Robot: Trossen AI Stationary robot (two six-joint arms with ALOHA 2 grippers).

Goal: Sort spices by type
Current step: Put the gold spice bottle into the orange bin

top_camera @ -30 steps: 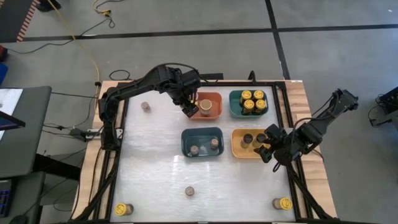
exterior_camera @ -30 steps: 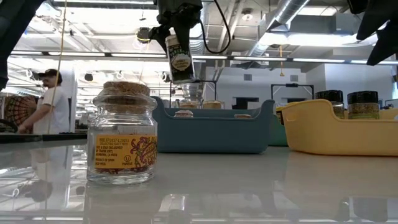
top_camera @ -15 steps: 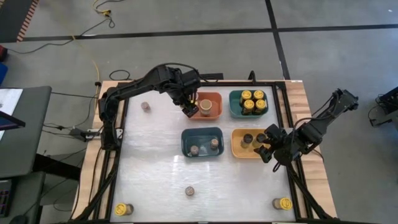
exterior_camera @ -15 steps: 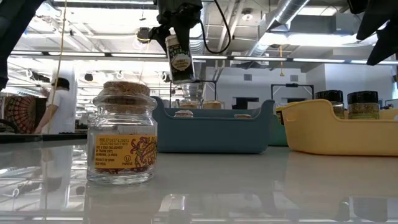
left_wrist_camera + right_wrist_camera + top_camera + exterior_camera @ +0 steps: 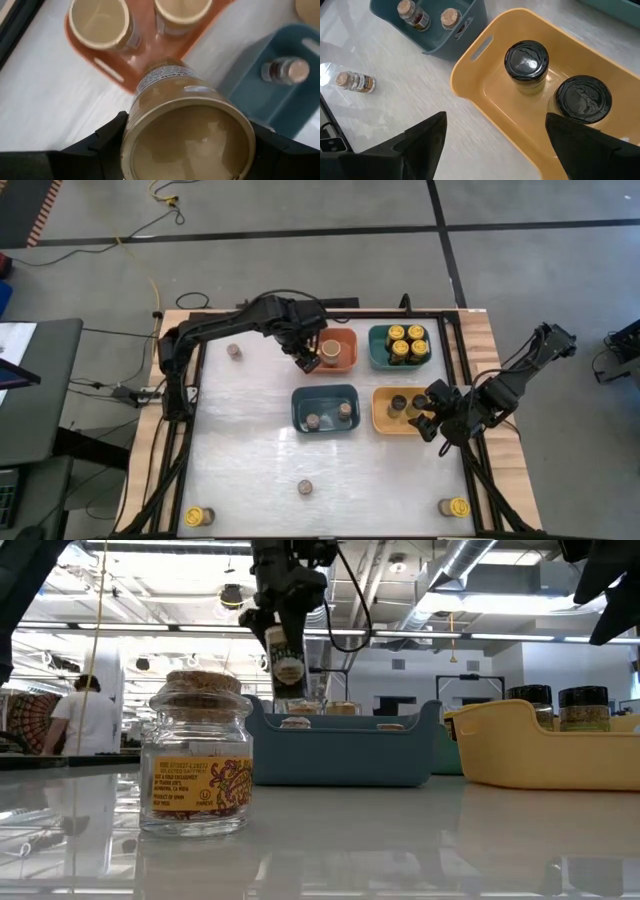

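Left end effector (image 5: 306, 360) clenched on tan-lidded jar (image 5: 187, 131), held above near-left edge of orange bin (image 5: 345, 360). Jar looks like glass: rigid, slick, breakable; grip sidewall below lid. Right end effector (image 5: 495, 142) released, over yellow bin (image 5: 485, 95), empty.

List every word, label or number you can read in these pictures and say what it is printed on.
None can be read with confidence.
Cork-topped jar, low view: yellow label with dark print, too blurred to quote.
Tan-lidded jar in the left gripper: white label of fine print, too small to read; its round label in the low view is blurred too.
Small jar lying on the table, right wrist view: label unreadable.
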